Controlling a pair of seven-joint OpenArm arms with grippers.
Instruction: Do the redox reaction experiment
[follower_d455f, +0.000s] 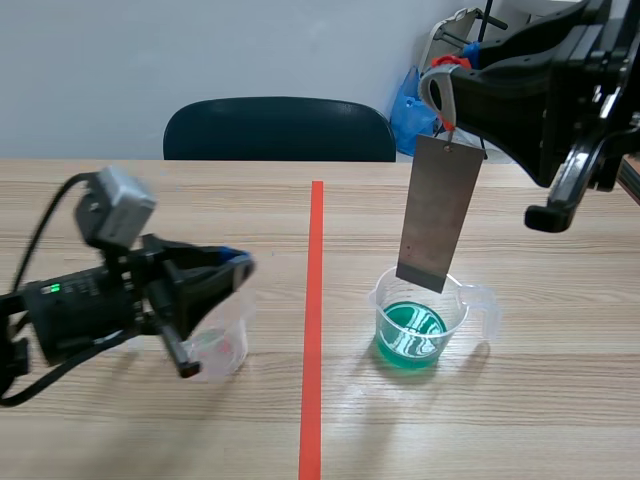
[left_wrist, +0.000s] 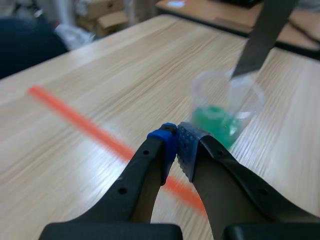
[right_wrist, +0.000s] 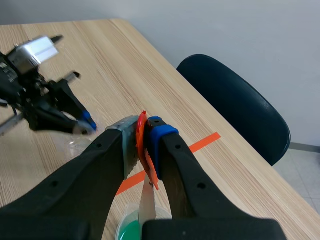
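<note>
Right gripper (right_wrist: 144, 129) clenched on orange tab (right_wrist: 151, 175), best hold. Metal plate (follower_d455f: 438, 212) likely stiff, light (may swing), 12 o'clock over green-solution beaker (follower_d455f: 420, 325). Left gripper (left_wrist: 176, 139) closed, empty.

Grey metal strip (follower_d455f: 438, 212) upright over green-liquid beaker (follower_d455f: 457, 312); 2nd clear beaker (follower_d455f: 228, 345) well apart.

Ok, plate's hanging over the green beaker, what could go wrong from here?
The metal plate hangs tilted, its lower edge near the rim of the beaker; lowering could catch that rim and spill the green liquid.
The right gripper pinches only a small orange-red tab, so the plate may swing or slip.
</note>
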